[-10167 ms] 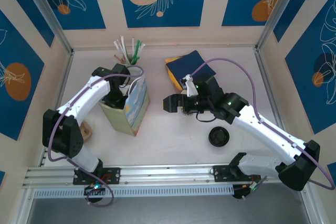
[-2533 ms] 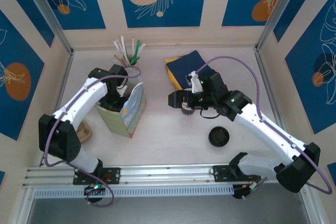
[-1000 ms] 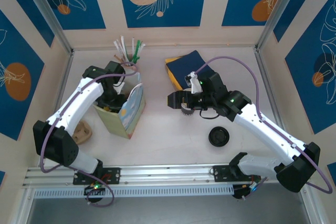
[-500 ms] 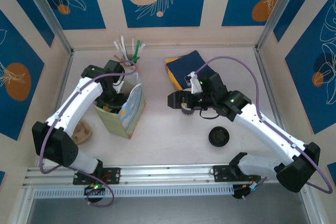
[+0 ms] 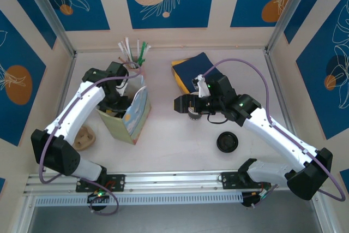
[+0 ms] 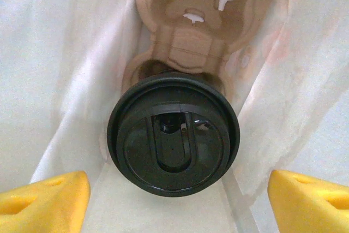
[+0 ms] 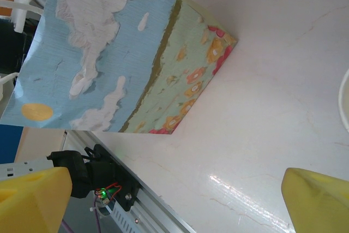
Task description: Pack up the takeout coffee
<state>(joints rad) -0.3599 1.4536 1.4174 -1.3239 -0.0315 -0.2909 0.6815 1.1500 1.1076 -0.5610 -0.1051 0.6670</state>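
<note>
Coffee [image 6: 173, 148], black lid upward, set at pulp carrier [image 6: 188, 31] deep inside bag [image 5: 133, 114] on counter [image 5: 180, 140]. Left gripper [image 6: 175, 197] within bag mouth, above lid, jaws apart and holding nothing. Right gripper [image 7: 174, 200] over counter, facing bag's painted side, jaws apart and empty. Loose lid [image 5: 227, 142] near right arm.

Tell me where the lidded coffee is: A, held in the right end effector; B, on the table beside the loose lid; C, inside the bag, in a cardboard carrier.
C: the left wrist view shows the coffee seated in the carrier, between the white inner walls of the bag.
</note>
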